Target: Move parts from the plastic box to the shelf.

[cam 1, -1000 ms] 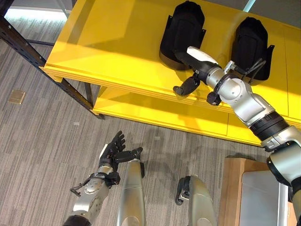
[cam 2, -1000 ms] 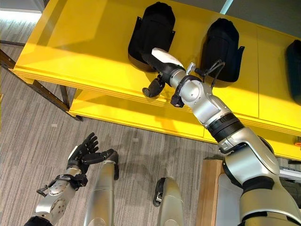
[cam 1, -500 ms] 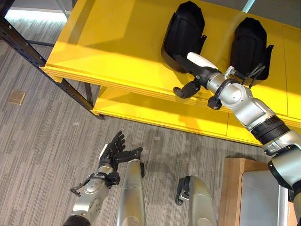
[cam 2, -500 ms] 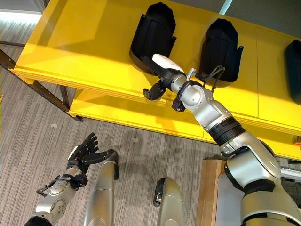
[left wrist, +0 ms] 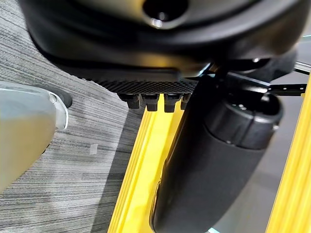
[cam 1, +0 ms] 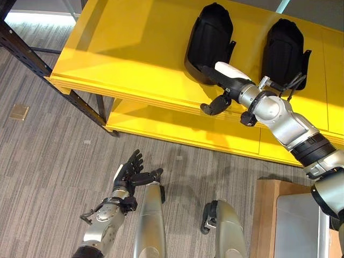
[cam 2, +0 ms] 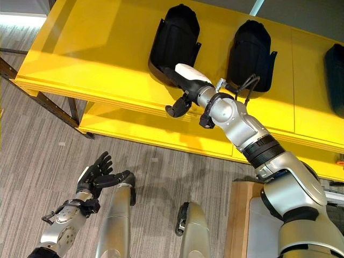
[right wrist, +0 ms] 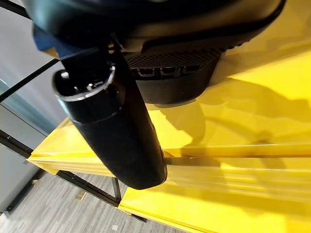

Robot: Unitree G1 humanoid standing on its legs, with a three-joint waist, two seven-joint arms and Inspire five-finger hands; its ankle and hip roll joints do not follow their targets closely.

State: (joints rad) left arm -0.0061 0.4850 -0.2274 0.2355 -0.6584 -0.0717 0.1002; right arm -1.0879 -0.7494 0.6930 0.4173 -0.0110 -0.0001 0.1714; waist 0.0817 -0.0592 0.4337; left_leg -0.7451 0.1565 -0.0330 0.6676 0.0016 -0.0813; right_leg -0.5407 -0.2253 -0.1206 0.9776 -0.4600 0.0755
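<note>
On the yellow shelf (cam 1: 134,48), top board: two black moulded parts (cam 1: 209,40) and (cam 1: 283,51), lying side by side, apart from each other; a third black part (cam 2: 334,75) at the right edge of the right eye view. Right hand (cam 1: 217,86): over the shelf's front edge, just before the left part, thumb curled downward, fingers hidden against the part, grip cannot be told. Left hand (cam 1: 130,171): low over the grey carpet floor (cam 1: 48,161), fingers straight and spread, holding nothing. Wooden stand (cam 1: 266,215): lower right.
</note>
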